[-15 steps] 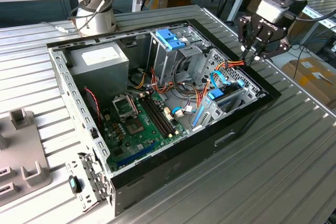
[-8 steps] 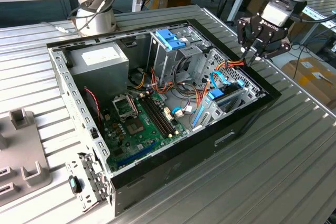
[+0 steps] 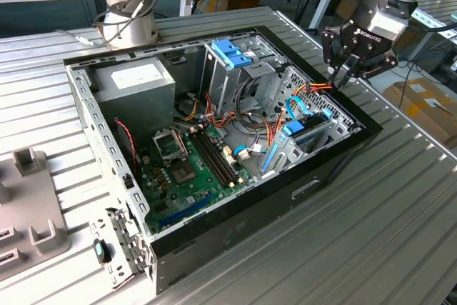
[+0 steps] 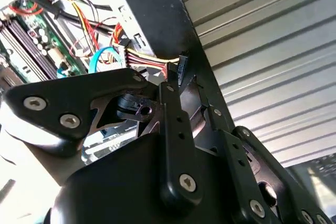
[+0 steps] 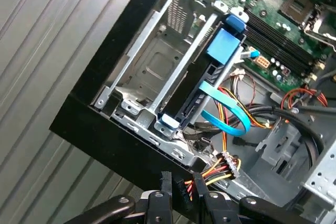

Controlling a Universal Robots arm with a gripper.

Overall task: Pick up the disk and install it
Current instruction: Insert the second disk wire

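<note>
The disk [image 5: 202, 90] stands on edge in the drive bay at the open computer case's [image 3: 325, 169] corner, on the exterior view's right. Blue plastic shows at both of its ends, and it also appears in the exterior view as the disk [image 3: 300, 133]. A light-blue flat cable [image 5: 231, 114] curls away from it. My gripper [image 3: 341, 76] hovers over the case's rim just beyond that bay. In both wrist views the gripper [image 5: 184, 184] is partly open at a black connector [image 4: 181, 67] that ends a bundle of yellow, red and black wires [image 5: 223, 169].
A grey power-supply box [image 3: 136, 80] sits at the case's back. Beside it is a metal cage with a blue latch [image 3: 232, 51]. The green motherboard [image 3: 189, 162] covers the floor. A second arm's base [image 3: 128, 12] stands behind, with grey fixtures [image 3: 28, 198] on the exterior view's left.
</note>
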